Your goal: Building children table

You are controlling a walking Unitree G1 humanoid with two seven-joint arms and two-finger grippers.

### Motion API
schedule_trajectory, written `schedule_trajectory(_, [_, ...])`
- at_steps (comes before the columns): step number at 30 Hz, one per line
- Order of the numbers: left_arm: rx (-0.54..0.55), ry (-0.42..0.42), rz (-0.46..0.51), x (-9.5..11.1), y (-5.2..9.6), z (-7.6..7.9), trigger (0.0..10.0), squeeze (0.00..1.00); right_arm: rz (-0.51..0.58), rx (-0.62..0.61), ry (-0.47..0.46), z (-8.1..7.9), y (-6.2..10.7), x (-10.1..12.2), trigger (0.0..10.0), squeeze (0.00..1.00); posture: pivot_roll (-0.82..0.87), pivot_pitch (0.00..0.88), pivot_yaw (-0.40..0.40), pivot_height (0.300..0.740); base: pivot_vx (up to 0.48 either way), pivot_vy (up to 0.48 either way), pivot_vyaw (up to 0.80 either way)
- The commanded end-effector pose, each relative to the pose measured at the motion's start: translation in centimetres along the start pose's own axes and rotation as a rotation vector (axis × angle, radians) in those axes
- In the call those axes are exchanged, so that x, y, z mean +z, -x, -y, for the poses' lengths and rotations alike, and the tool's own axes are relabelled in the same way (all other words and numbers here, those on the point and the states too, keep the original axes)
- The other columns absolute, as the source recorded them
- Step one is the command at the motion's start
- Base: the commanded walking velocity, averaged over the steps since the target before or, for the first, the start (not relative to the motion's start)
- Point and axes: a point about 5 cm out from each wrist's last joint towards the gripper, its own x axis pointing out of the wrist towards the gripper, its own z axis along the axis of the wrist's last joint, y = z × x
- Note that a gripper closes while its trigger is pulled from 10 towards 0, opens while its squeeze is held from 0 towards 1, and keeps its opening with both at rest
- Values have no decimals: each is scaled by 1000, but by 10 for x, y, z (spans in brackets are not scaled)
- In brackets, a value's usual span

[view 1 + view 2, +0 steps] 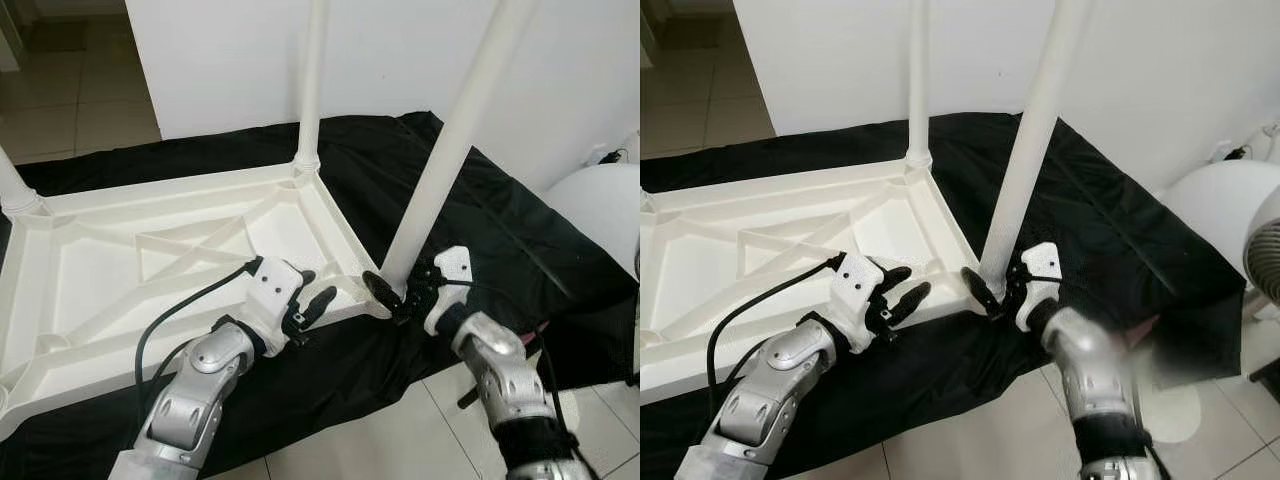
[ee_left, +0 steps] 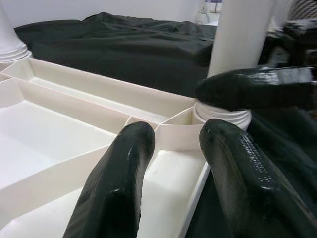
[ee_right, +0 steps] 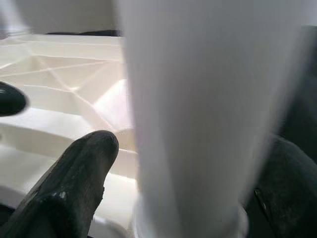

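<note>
Upturned tabletop point(image 1: 150, 260) lies on black cloth point(image 1: 480, 230). Near leg point(image 1: 450, 150) stands upright in its corner socket, long axis vertical. Right pincer point(image 1: 405, 292) straddles leg base. Left pincer point(image 1: 305, 305) open, empty, over tabletop rim beside socket.

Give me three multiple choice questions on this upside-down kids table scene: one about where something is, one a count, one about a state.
1. Where is the right gripper?
A. at the base of the near leg
B. on the wall
C. on the floor tiles

2. How many legs stand up from the tabletop?
A. one
B. three
C. six

3. How does the tabletop lie?
A. upright
B. on its edge
C. underside up on the black cloth

1 A: its fingers straddle the leg's foot.
2 B: two on the right, one at far left.
3 C: its ribs face up.
</note>
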Motion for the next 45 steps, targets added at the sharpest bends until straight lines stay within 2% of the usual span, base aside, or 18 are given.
schedule_trajectory(1, [-31,-10,16,3,-1,4,10000,0,-12,37,2,-1,-1,-3,10000,0,-32,48,-27,740,0,0,0])
schedule_trajectory(6, [-49,-1,5,1,1,5,10000,0,-37,80,41,3,-7,-6,10000,0,-25,47,-30,740,0,0,0])
schedule_trajectory(7, [-53,1,2,1,3,6,10000,0,-48,94,50,4,-8,-7,3176,0,-19,47,-32,740,0,0,0])
schedule_trajectory(8, [-53,1,2,1,3,6,10000,0,-48,94,50,4,-8,-7,3176,0,-19,47,-32,740,0,0,0])
schedule_trajectory(9, [-55,1,0,1,4,6,10000,0,-53,103,52,5,-9,-7,0,0,-9,46,-35,740,0,0,0])
schedule_trajectory(21, [-56,4,-6,1,6,7,10000,0,-54,112,10,8,-8,-13,0,0,-1,53,-36,740,0,0,0])
schedule_trajectory(22, [-57,5,-7,1,6,7,10000,0,-49,102,-4,8,-7,-14,784,0,-1,53,-36,740,0,0,0])
schedule_trajectory(23, [-57,5,-7,1,6,7,10000,0,-49,102,-4,8,-7,-14,784,0,-1,53,-36,740,0,0,0])
schedule_trajectory(24, [-58,5,-7,1,6,7,10000,0,-44,89,-15,8,-5,-13,10000,0,-3,53,-35,740,0,0,0])
schedule_trajectory(34, [-65,10,-10,0,6,9,10000,0,-87,-61,-17,2,-5,-19,10000,0,-9,58,-34,740,0,0,0])
schedule_trajectory(36, [-68,14,-11,0,6,10,10000,0,-86,-178,-60,-5,-6,-20,10000,0,-9,57,-34,740,0,0,0])
schedule_trajectory(37, [-68,14,-11,0,6,10,10000,0,-86,-178,-60,-5,-6,-20,10000,0,-9,57,-34,740,0,0,0])
schedule_trajectory(39, [-72,16,-11,0,6,11,10000,0,-84,-316,-90,-16,-6,-21,10000,0,-15,56,-40,740,0,0,0])
schedule_trajectory(43, [-74,16,-11,0,6,11,10000,0,-82,-355,-98,-19,-6,-21,10000,0,-15,56,-40,740,0,0,0])
schedule_trajectory(45, [-76,18,-10,0,5,12,10000,0,-56,-485,-138,-33,-8,-22,10000,0,-14,53,-49,740,0,0,0])
